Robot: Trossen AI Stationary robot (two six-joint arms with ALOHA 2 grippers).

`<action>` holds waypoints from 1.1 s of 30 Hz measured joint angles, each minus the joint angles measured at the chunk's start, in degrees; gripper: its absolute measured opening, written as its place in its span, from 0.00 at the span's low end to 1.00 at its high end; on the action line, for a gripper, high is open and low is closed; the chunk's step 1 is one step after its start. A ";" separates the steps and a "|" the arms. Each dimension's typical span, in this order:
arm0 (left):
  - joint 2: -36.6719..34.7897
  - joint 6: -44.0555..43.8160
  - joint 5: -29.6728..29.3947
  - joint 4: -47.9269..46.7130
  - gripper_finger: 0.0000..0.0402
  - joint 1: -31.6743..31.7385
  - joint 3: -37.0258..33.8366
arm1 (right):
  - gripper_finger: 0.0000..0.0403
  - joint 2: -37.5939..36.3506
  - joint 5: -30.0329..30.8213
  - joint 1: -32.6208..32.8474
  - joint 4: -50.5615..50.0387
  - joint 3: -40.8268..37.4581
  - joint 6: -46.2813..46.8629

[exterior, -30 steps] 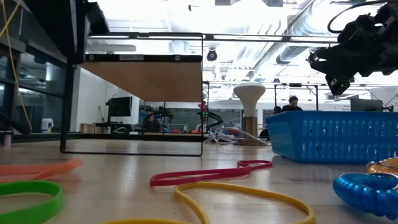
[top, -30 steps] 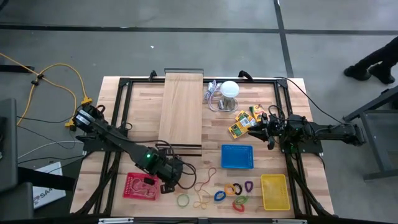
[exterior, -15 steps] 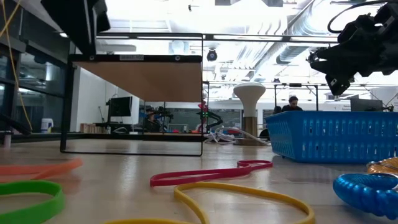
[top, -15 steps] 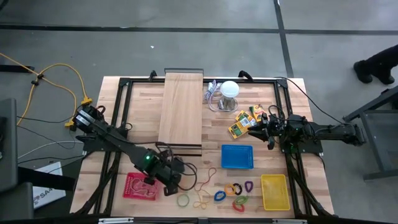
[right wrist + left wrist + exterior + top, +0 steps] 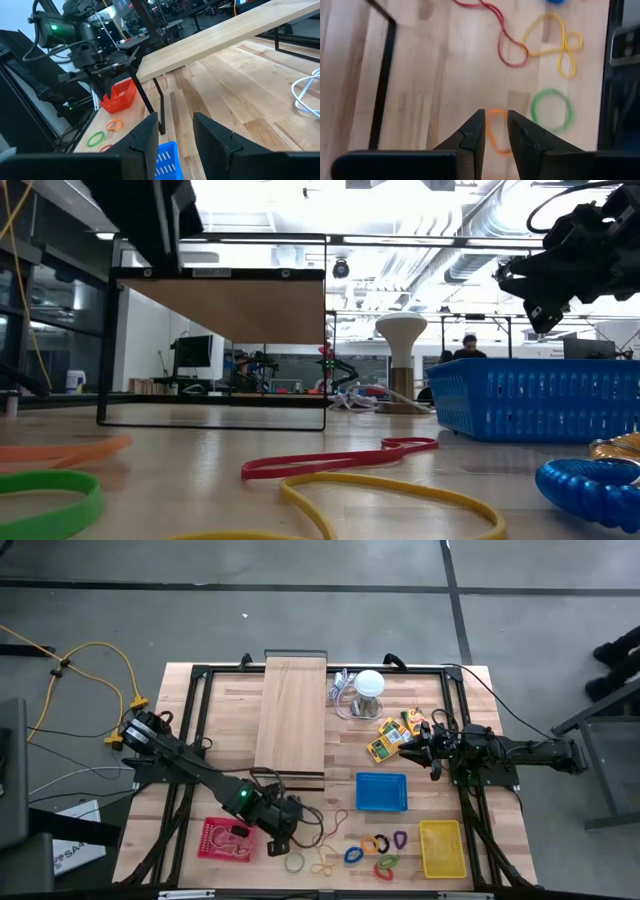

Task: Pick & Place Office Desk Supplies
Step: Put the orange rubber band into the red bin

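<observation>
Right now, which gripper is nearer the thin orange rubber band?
Left. The left gripper hangs right over the thin orange rubber band; the right gripper sits far across the table by the yellow-orange packs.

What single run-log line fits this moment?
left hand: open, above orange band | right hand: open, idle by packs

rubber bands: orange [image 5: 495,131], green [image 5: 551,109], yellow [image 5: 555,42], red [image 5: 502,32], flat on counter, front edge | loop clips [image 5: 376,850]: blue, orange, purple, red, green, clustered beside bands | yellow-orange packs [image 5: 392,736]: far right, bunched together
</observation>
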 joint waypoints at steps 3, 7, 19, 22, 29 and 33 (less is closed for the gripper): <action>0.69 6.04 0.88 0.97 0.19 -0.18 0.00 | 0.28 0.01 0.00 0.00 0.01 0.00 0.00; 0.82 16.72 0.23 1.47 0.19 -0.14 0.00 | 0.28 0.19 0.00 0.00 0.06 0.00 0.00; 3.31 37.48 -0.45 1.96 0.19 -0.21 -0.02 | 0.28 0.38 0.06 -0.02 0.15 0.00 0.00; 4.68 39.53 -0.47 2.68 0.19 -0.39 -0.02 | 0.28 0.37 0.00 -0.02 0.11 0.00 0.00; 7.88 41.01 1.12 3.31 0.19 -0.47 -0.04 | 0.28 0.39 0.00 -0.01 0.05 0.00 0.00; 9.87 41.01 1.84 3.35 0.19 -0.45 -0.04 | 0.28 0.39 0.00 -0.02 0.05 0.00 0.00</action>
